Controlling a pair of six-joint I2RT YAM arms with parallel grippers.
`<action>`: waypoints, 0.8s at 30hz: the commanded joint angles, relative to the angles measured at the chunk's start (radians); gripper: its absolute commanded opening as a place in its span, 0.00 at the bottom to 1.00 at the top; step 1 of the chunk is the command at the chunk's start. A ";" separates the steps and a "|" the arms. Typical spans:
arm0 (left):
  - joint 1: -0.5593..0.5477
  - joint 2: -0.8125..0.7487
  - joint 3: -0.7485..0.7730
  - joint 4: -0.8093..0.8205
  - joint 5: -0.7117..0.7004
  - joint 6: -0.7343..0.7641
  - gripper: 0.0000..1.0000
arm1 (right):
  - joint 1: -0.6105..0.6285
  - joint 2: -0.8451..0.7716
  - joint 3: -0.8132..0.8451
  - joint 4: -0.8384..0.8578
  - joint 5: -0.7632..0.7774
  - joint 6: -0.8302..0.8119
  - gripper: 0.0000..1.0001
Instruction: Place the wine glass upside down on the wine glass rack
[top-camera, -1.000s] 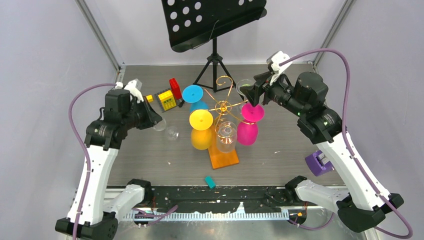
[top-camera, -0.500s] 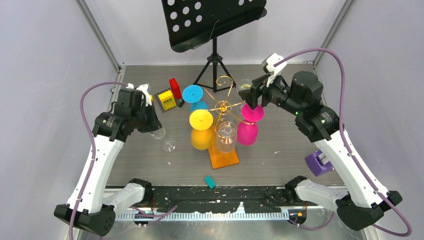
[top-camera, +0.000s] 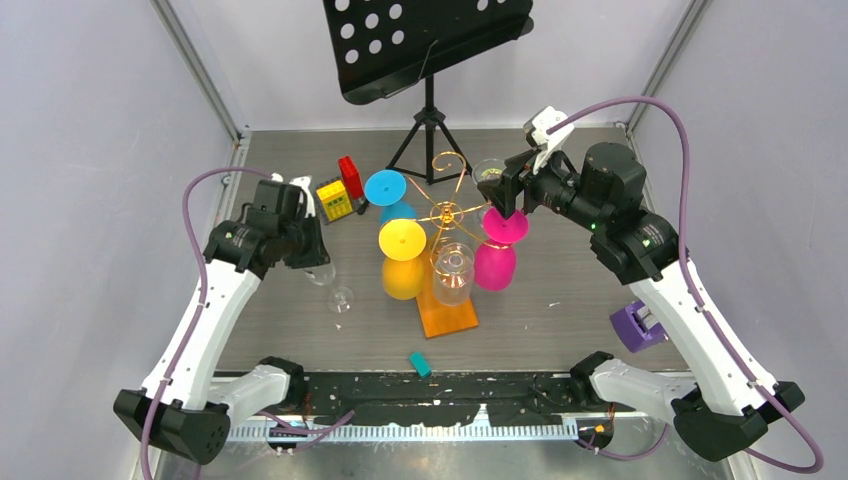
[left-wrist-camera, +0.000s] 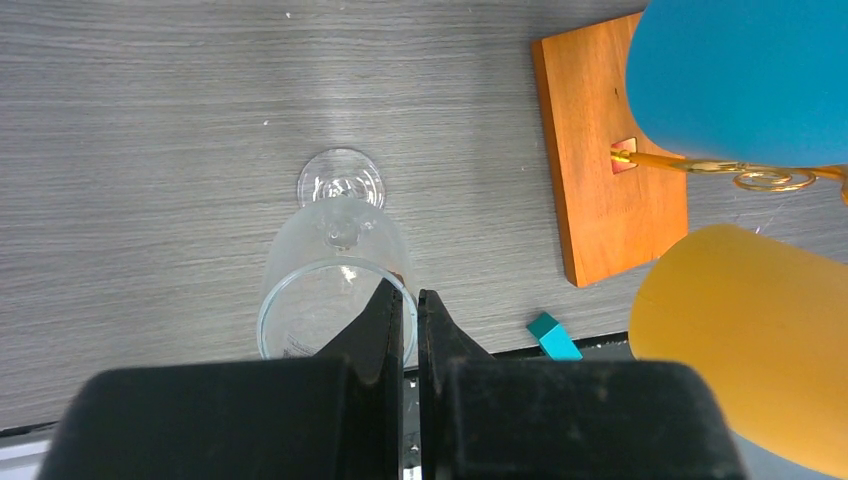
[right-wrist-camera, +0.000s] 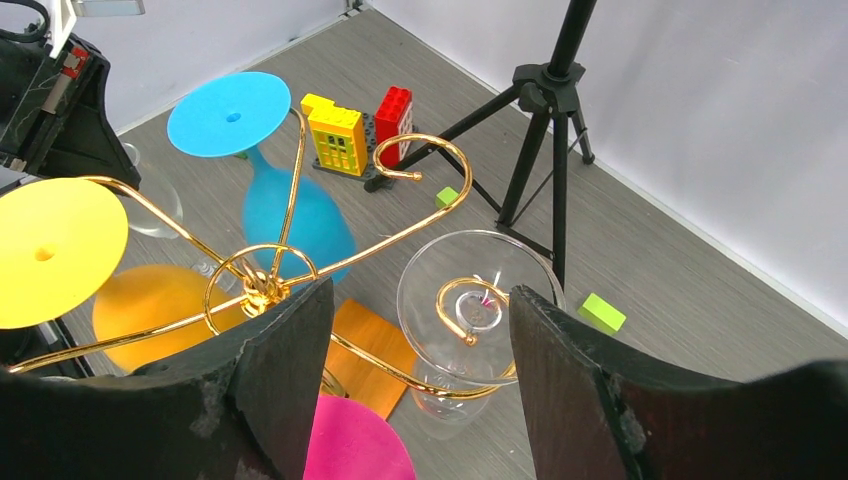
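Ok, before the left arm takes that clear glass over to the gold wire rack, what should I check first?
1. Left gripper shut on the rim of the clear wine glass: ok.
2. Glass turned upside down: not ok, rim up, foot toward the grey table.
3. Free arm on the gold wire rack: ok, the rear curl holds nothing.
4. Right gripper clear of the rack: not ok, its open jaws straddle the hanging clear glass.
5. Room to pass the yellow plastic glass hanging on the near left: cannot tell.
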 joint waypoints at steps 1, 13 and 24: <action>-0.007 0.005 0.004 0.059 -0.015 0.014 0.03 | -0.002 -0.023 0.023 0.016 0.026 -0.013 0.71; -0.008 0.006 0.034 0.047 -0.018 0.016 0.29 | -0.001 -0.045 0.016 0.036 0.051 -0.010 0.71; -0.008 0.001 0.094 0.022 -0.026 0.021 0.36 | -0.001 -0.050 0.013 0.048 0.058 -0.010 0.71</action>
